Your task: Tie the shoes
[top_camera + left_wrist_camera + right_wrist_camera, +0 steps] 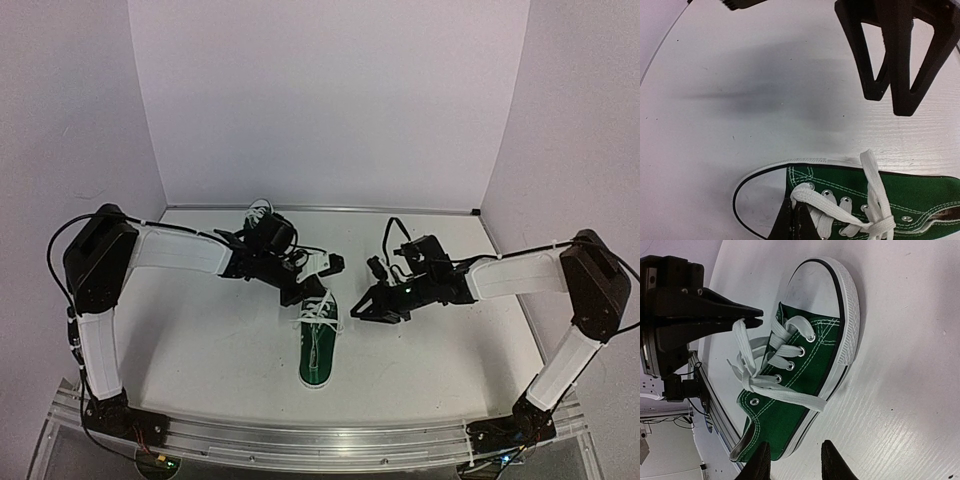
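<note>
One dark green sneaker (318, 352) lies mid-table with its heel toward the arms; its white laces (322, 310) are loosely crossed. It also shows in the left wrist view (900, 187) and the right wrist view (790, 385). My left gripper (311, 293) is over its toe end, and its fingers (794, 207) are pinched on a white lace (840, 207) at the front eyelets. My right gripper (360, 306) is open and empty, its fingertips (760, 462) low beside the shoe's laced middle. The second sneaker (260, 212) is mostly hidden behind my left arm.
White walls close the table at the back and on both sides. The aluminium rail (320, 435) with the arm bases runs along the near edge. The right gripper's black fingers (890, 65) show just beyond the shoe in the left wrist view.
</note>
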Robot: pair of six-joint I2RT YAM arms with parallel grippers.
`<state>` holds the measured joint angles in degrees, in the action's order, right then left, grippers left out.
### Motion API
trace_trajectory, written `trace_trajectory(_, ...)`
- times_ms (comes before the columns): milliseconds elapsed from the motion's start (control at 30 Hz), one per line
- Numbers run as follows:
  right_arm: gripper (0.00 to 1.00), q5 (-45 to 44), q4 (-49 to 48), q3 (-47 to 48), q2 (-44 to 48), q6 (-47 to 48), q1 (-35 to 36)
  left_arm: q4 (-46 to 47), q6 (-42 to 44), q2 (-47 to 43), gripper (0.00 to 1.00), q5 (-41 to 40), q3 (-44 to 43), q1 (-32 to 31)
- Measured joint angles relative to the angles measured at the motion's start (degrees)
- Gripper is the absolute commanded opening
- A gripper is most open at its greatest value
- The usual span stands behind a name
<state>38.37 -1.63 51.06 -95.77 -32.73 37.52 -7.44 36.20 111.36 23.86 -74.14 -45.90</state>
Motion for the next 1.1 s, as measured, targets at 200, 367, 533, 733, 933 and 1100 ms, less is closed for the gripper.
trace_trajectory(200,0.32,0.0,-0.02,-0.36,0.36,0.01,0.0,-0.35,1.63,2.43,0.07,-1.67,-2.58,-2.62)
trace_trajectory(367,0.32,0.0,0.0,-0.42,0.44,0.03,0.0,-2.0,2.74,3.38,0.25,-2.6,-3.4,-3.81)
trace_trajectory(533,0.32,-0.04,0.0,-0.49,0.44,0.46,0.0,-3.66,2.25,3.24,0.45,-5.06,-4.42,-4.08)
trace_trajectory(733,0.32,-0.17,0.0,-0.49,0.42,1.28,0.0,-7.25,-1.69,-0.47,0.62,-8.18,-4.48,-3.11)
trace_trajectory(933,0.31,-0.17,-0.02,-0.49,0.15,1.78,0.0,-9.63,-4.82,-8.1,0.57,-8.16,-2.71,-0.63)
trace_trajectory(1100,0.3,-0.15,-0.15,-0.49,-0.56,1.88,0.0,-10.3,-5.28,-16.51,0.52,-6.51,5.68,-0.15)
